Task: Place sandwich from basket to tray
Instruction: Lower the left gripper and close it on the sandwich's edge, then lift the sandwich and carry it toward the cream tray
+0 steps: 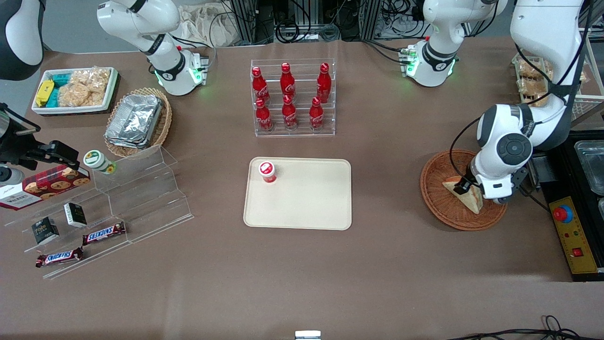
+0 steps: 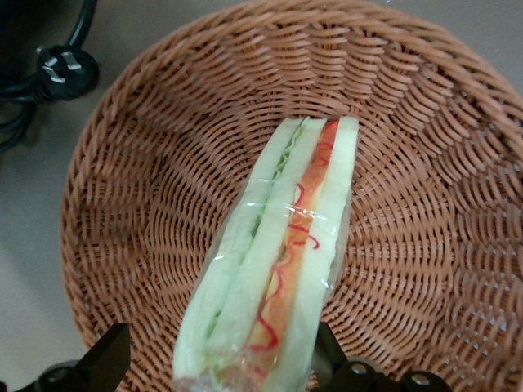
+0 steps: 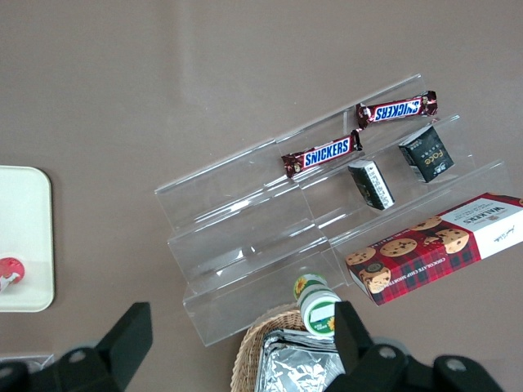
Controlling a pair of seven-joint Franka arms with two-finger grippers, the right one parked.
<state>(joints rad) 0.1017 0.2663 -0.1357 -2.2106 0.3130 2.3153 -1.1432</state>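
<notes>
The gripper [image 2: 216, 359] straddles the unlabelled sandwich [image 2: 278, 261] in the basket [image 2: 139, 204], fingers apart (Snickers bars [image 3: 322, 153] lie near the parked arm).

The front view looks down from high above the table [image 1: 302, 264], taking in its whole width. The left wrist view peers steeply down, very close, into the basket [image 2: 147, 204] over the gripper [image 2: 219, 359]; the front view shows that basket [image 1: 436, 198] too. The right wrist view looks down, from farther up, on the clear snack stand [image 3: 29, 237], also seen in the front view [image 1: 302, 208].
</notes>
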